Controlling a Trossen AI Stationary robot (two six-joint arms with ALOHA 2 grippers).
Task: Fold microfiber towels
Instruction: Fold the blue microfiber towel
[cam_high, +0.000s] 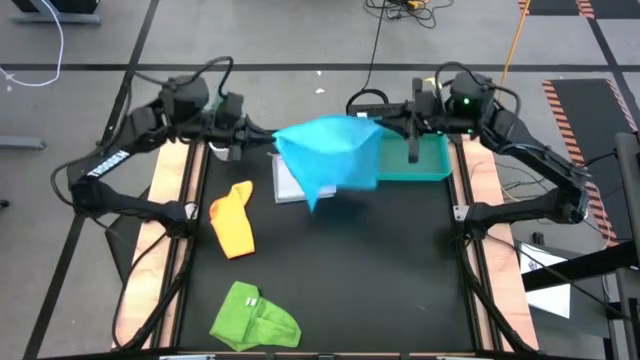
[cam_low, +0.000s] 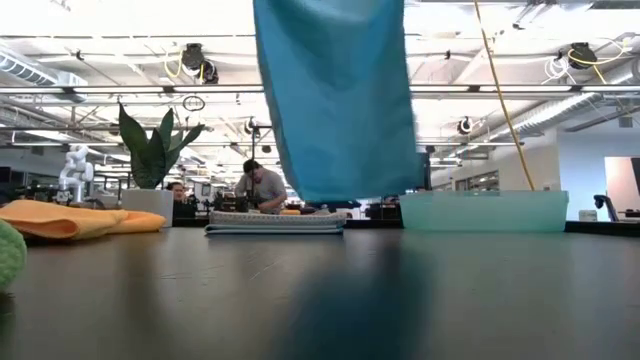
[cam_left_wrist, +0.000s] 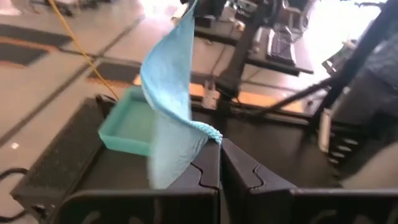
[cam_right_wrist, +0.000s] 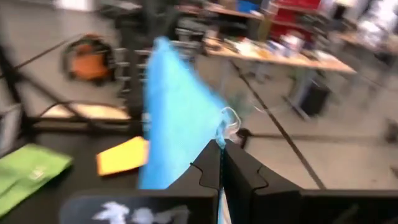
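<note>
A turquoise blue towel (cam_high: 325, 150) hangs spread between my two grippers over the far middle of the table. In the low view the towel (cam_low: 340, 100) hangs clear of the tabletop. My left gripper (cam_high: 268, 137) is shut on its left upper corner and my right gripper (cam_high: 385, 125) on its right upper corner. Under it a flat folded stack of pale towels (cam_high: 289, 186) lies on the table. A yellow-orange towel (cam_high: 233, 218) lies crumpled at the left. A lime green towel (cam_high: 255, 318) lies near the front edge. My left gripper (cam_left_wrist: 221, 144) pinches the towel's corner (cam_left_wrist: 211, 132) between its two fingertips. The cloth rises and spreads away from the fingers, and the rest hangs clear of the table. My right gripper (cam_right_wrist: 221, 149) pinches the opposite upper corner (cam_right_wrist: 219, 127) between its two fingertips. The cloth stretches away toward the left arm and hangs below, lifted clear.
A rigid teal tray (cam_high: 425, 160) stands at the far right, just behind the right gripper; it also shows in the low view (cam_low: 483, 210). The bare black tabletop (cam_high: 370, 270) lies open in the middle and at the near right.
</note>
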